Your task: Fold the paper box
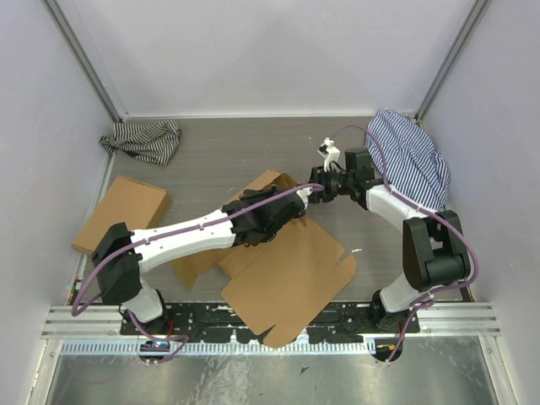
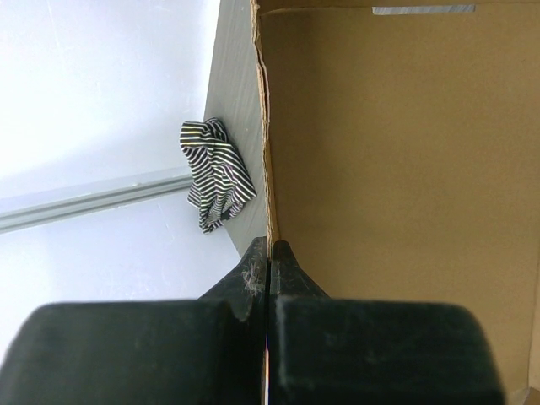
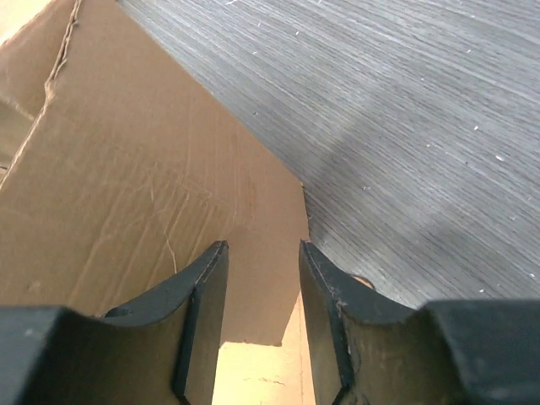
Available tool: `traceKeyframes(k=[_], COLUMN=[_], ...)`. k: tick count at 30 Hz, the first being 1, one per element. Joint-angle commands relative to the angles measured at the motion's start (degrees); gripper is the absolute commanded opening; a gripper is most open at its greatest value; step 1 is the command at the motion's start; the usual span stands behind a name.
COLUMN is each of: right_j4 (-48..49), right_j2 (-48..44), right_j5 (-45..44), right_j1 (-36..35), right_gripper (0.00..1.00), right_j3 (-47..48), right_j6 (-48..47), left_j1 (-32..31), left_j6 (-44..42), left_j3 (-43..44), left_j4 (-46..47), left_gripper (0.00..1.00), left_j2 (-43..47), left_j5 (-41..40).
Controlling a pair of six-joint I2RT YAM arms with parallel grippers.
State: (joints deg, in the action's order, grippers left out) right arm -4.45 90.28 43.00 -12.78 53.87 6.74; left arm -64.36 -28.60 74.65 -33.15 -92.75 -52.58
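at the far left of the grey wood-grain tabletop (image 1: 219, 156) lies a flat ready-made brown cardboard box (image 1: 122, 213). behind it sits a crumpled black-and-white striped cloth (image 1: 145, 139). neither looks to be part of the job.

the plain brown die-cut cardboard paper box (image 1: 291, 283) lies in the middle of the tabletop, near the arm bases. most of it is spread flat with its flaps and tabs open. the left gripper (image 2: 269, 246) reaches in from the left and is closed tight on the edge of one panel at the far end of the sheet. that panel appears lifted off the tabletop. just to its right, the right gripper (image 3: 262, 249) has its fingers parted by a moderate gap. a corner of a cardboard flap lies in line with that gap. i cannot tell whether the fingers touch it, and they have hold of nothing. at the back on the far right lies a blue-and-white striped cloth (image 1: 413, 156) in a rounded spread.

as i judge it, the fold is at an early stage. one panel is held up, but no wall stands locked, no tab sits in a slit, and the lid is not closed. all of that is left.

counted: one paper box, one ready-made box, two striped cloths, two grippers.
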Motion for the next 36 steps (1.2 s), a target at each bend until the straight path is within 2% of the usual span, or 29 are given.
traceKeyframes(k=[1, 9, 18, 29, 36], right_j4=[6.2, 9.7, 13.3, 16.3, 22.7], right_j2=[-4.3, -3.6, -3.5, -1.5, -1.1], right_j5=[3.0, 7.1, 1.0, 1.2, 1.0], right_j1=[-0.2, -3.2, -6.8, -8.8, -9.2], right_gripper=[0.46, 0.49, 0.51, 0.51, 0.5], right_j3=[-2.3, -4.1, -4.1, -3.2, -5.6], right_j6=[-1.1, -4.4, -5.6, -5.7, -2.5], left_j1=[-0.6, -2.3, -3.3, -3.7, -3.7], left_j6=[0.6, 2.3, 3.3, 3.6, 5.6], left_j3=[2.2, 2.4, 3.2, 4.5, 3.8], left_j4=[-1.8, -2.9, -4.3, -5.0, -5.1], left_gripper=[0.0, 0.0, 0.0, 0.0, 0.0], left_j2=[-0.6, -0.9, -0.9, -1.9, -2.3], left_j5=[-1.8, -1.8, -1.8, -1.5, -0.5])
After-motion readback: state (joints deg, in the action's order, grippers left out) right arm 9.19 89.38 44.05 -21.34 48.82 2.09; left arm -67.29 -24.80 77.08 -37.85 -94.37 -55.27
